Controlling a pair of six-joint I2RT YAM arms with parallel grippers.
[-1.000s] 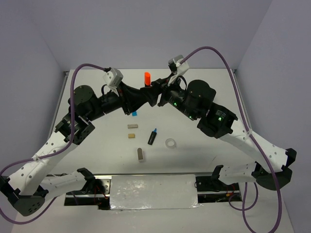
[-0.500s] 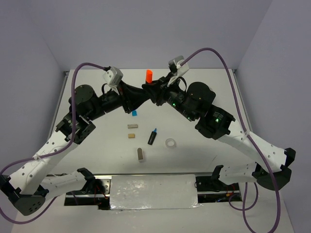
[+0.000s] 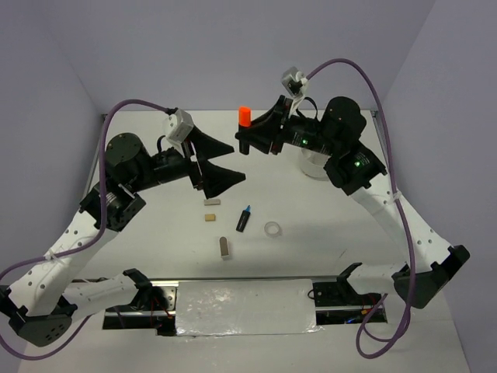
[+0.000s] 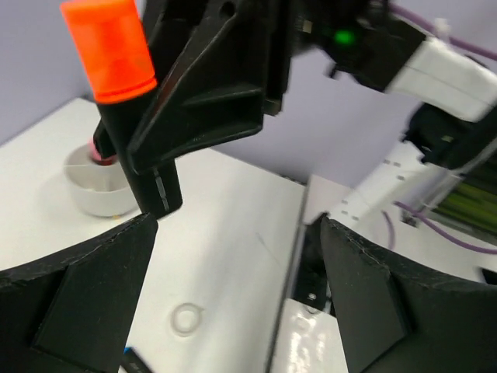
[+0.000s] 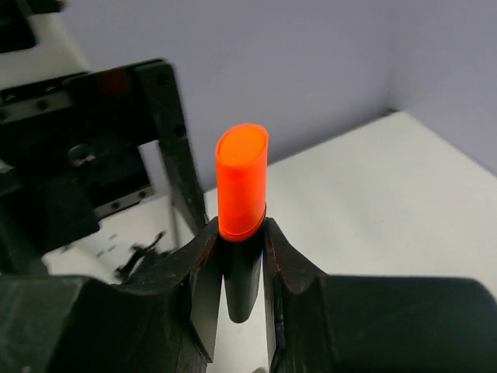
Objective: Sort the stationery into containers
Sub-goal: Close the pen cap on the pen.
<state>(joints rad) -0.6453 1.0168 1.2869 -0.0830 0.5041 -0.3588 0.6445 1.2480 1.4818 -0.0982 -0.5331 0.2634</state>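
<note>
- Stationery (image 3: 244, 219) lies mostly loose near the middle of the white bench (image 3: 326, 249), so the sorting looks barely begun.
- Over the far part of the bench, the right gripper (image 3: 245, 140) is clamped on the black barrel of the orange-capped marker (image 3: 244, 116). It holds the marker upright, well above the surface.
- Just beside it, the left gripper (image 3: 221, 162) is spread wide and holds nothing. In its own wrist view the marker is at the upper left, not between its fingers (image 4: 78, 311). It would do well to back off before the right arm swings, as the two are near enough to clash.
- Part of the dish (image 3: 311, 165) shows under the right arm, to the right of the marker and apart from it. The carry probably needs a short sideways move, then a slow descent.
- A pink item (image 4: 96, 151) sits in one compartment of the dish. How the dividers run cannot be read from here, so I would choose the compartment only once the wrist camera looks down into the dish.
- The marker stands upright with its cap on top. Tilting it and lowering its end into the dish before opening would, I judge, stop it bouncing out or rolling.
- Waiting on the bench are the blue-capped marker (image 3: 244, 221), the tape ring (image 3: 272, 229), the grey block (image 3: 224, 247) and the tan block (image 3: 210, 218).
</note>
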